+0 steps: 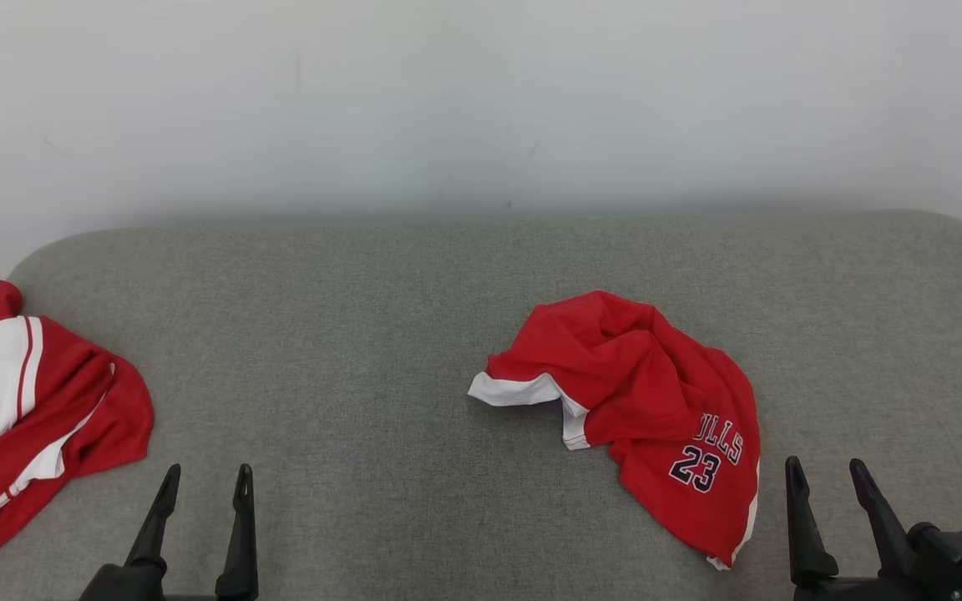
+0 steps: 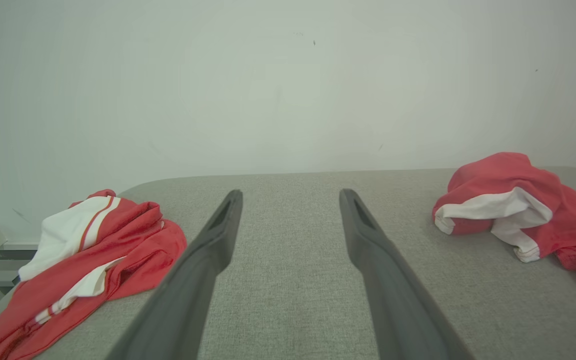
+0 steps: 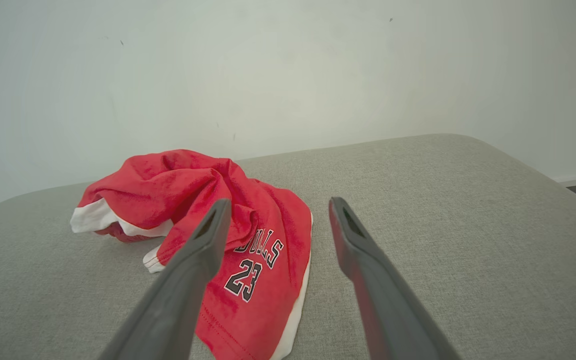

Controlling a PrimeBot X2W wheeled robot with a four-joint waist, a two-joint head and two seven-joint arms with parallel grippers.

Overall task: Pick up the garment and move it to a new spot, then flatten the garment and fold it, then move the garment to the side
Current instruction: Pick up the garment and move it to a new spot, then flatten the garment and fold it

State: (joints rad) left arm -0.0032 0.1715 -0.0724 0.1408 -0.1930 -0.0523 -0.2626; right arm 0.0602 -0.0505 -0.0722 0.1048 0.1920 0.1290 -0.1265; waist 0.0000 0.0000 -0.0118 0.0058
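Observation:
A crumpled red garment [image 1: 640,384] with white trim and "BULLS 23" printed on it lies right of centre on the grey fabric surface [image 1: 347,334]. In the right wrist view this garment [image 3: 278,225] sits just ahead and to the left of my open right gripper [image 3: 280,202]. From the head view, my right gripper [image 1: 825,466] hovers a short way to the right of the garment's near corner, empty. My left gripper [image 1: 207,474] is open at the lower left, over bare fabric. The left wrist view shows the left gripper [image 2: 291,195] open and the garment [image 2: 508,175] at far right.
A second red and white garment [image 1: 72,401] lies bunched at the surface's left edge, also in the left wrist view as a heap [image 2: 133,240]. A pale wall [image 1: 481,100] rises right behind the surface. The surface's back corners are rounded.

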